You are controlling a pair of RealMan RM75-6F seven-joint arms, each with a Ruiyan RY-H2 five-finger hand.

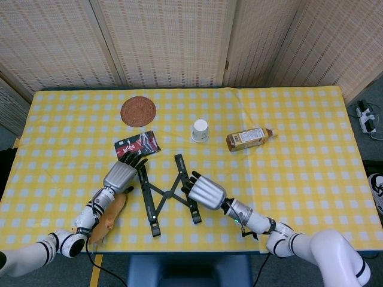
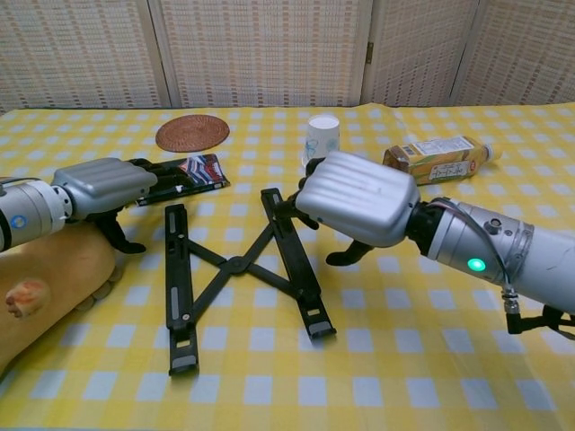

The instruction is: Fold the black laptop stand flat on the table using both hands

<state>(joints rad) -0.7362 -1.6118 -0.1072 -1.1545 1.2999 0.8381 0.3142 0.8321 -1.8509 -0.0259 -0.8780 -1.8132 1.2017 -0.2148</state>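
The black laptop stand (image 1: 166,194) (image 2: 235,266) lies spread on the yellow checked cloth, two long bars joined by crossed links. My left hand (image 1: 120,174) (image 2: 108,184) hovers just left of the left bar with its fingers stretched out flat and its thumb hanging down, holding nothing. To the right, my right hand (image 1: 206,191) (image 2: 359,197) is at the upper end of the right bar. Its fingers bend down against that bar and are mostly hidden behind the back of the hand. Its thumb stands apart.
A dark snack packet (image 1: 137,146) (image 2: 184,171) lies under the left fingertips. Further back are a woven coaster (image 1: 138,111), an upturned paper cup (image 1: 200,130) and a bottle on its side (image 1: 248,138). A tan soft object (image 2: 45,278) lies under my left forearm.
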